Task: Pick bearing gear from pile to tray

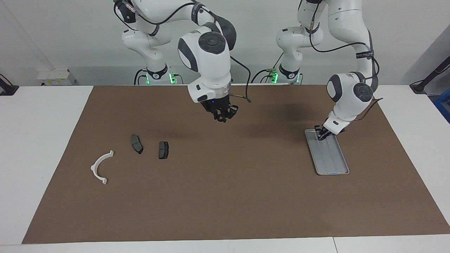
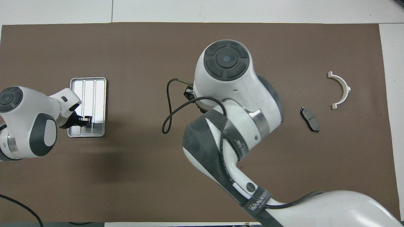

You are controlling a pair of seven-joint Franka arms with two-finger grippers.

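The silver ribbed tray (image 1: 334, 158) lies on the brown mat toward the left arm's end; it also shows in the overhead view (image 2: 94, 88). My left gripper (image 1: 321, 135) is low over the tray's end nearer the robots, as the overhead view (image 2: 85, 121) also shows. The pile lies toward the right arm's end: a white half-ring bracket (image 1: 102, 167) and two dark brake pads (image 1: 136, 144) (image 1: 163, 150). My right gripper (image 1: 224, 115) hangs raised over the mat's middle, apart from the pile. No small black round piece shows.
The brown mat (image 1: 225, 196) covers most of the white table. In the overhead view the right arm hides its own gripper and one brake pad; the bracket (image 2: 341, 90) and the other pad (image 2: 310, 115) show. A loose cable (image 2: 167, 110) loops from the right wrist.
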